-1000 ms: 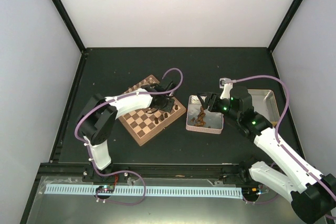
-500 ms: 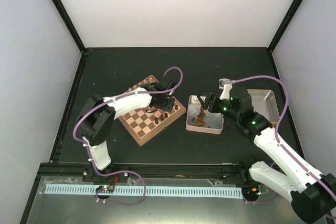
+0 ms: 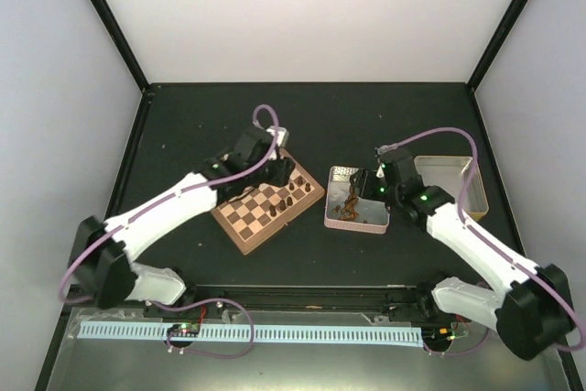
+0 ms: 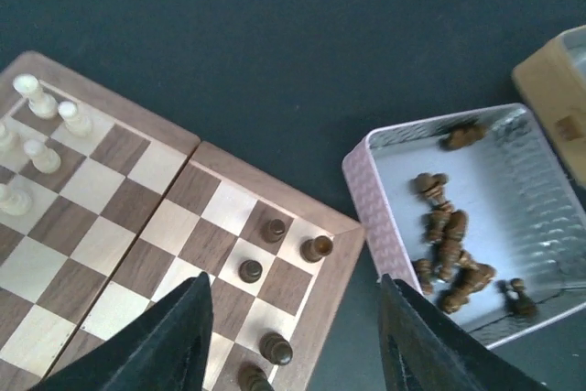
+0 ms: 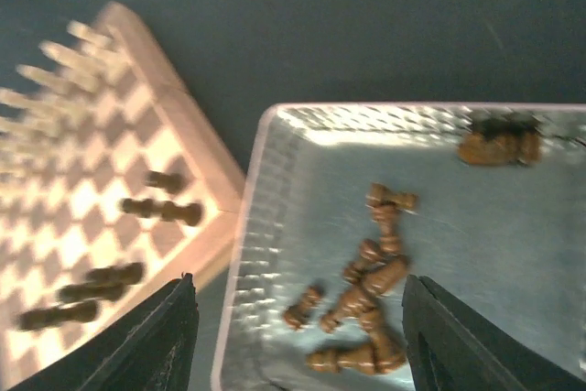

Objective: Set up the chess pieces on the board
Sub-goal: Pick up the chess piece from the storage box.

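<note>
Right gripper, open and empty over the tin at lower right, may pinch several heaped chess pieces; left gripper, also open, overhangs the board.

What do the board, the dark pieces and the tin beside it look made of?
Board: wood, likely veneered, smooth satin; grain shows in the squares. Dark pieces: apparently turned wood, stained brown, slight gloss. Tin: thin metal by its look, silvery with an embossed dimpled texture inside.
</note>
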`<act>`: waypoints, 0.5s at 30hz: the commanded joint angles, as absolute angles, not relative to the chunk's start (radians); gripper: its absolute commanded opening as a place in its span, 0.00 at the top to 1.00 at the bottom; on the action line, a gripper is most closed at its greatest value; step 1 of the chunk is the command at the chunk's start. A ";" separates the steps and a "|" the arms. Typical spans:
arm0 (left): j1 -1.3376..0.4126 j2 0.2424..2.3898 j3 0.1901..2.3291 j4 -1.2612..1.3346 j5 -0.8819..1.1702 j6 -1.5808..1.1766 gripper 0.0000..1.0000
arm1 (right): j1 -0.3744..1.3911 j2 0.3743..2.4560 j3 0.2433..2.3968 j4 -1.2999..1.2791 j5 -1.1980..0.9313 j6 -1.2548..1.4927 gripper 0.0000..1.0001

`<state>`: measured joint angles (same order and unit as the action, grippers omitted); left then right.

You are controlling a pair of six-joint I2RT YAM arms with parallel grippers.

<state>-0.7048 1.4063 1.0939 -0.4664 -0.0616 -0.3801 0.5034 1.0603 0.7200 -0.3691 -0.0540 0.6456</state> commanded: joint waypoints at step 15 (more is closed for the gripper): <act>-0.666 0.993 0.766 -0.162 0.068 -0.424 0.39 | 0.500 1.572 0.970 -0.528 0.074 0.498 0.72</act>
